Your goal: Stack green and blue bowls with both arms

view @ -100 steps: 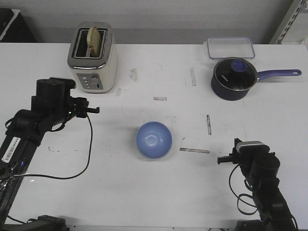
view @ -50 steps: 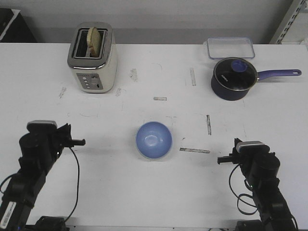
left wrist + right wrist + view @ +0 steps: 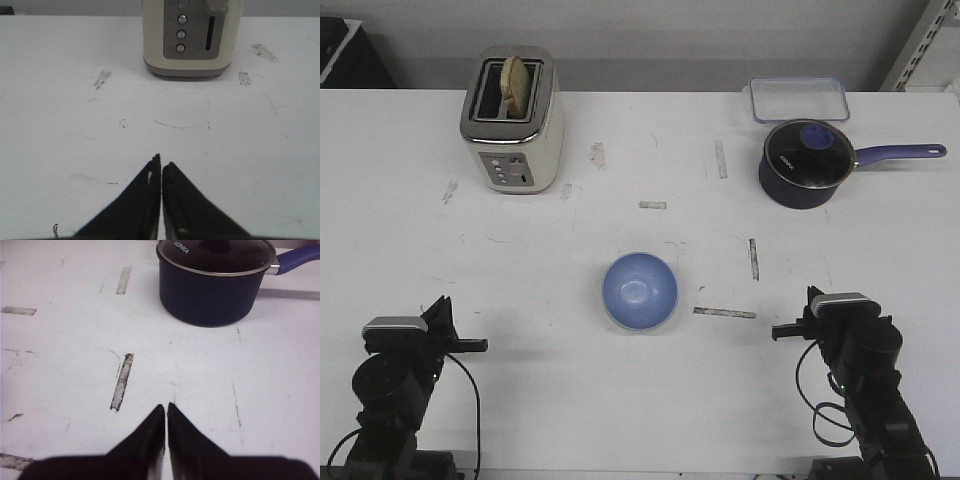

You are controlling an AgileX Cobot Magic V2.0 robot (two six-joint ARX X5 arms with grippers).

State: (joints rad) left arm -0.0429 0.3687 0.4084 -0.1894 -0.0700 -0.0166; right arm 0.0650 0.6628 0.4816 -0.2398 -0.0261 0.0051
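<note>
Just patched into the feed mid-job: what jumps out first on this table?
The blue bowl sits alone at mid-table, with a pale rim showing under its edge, so the green one may already be nested beneath. At the far left stands a cream toaster with bread in a slot; at the far right a navy saucepan. Both end effectors, left and right, are shut and empty near the front corners.
</note>
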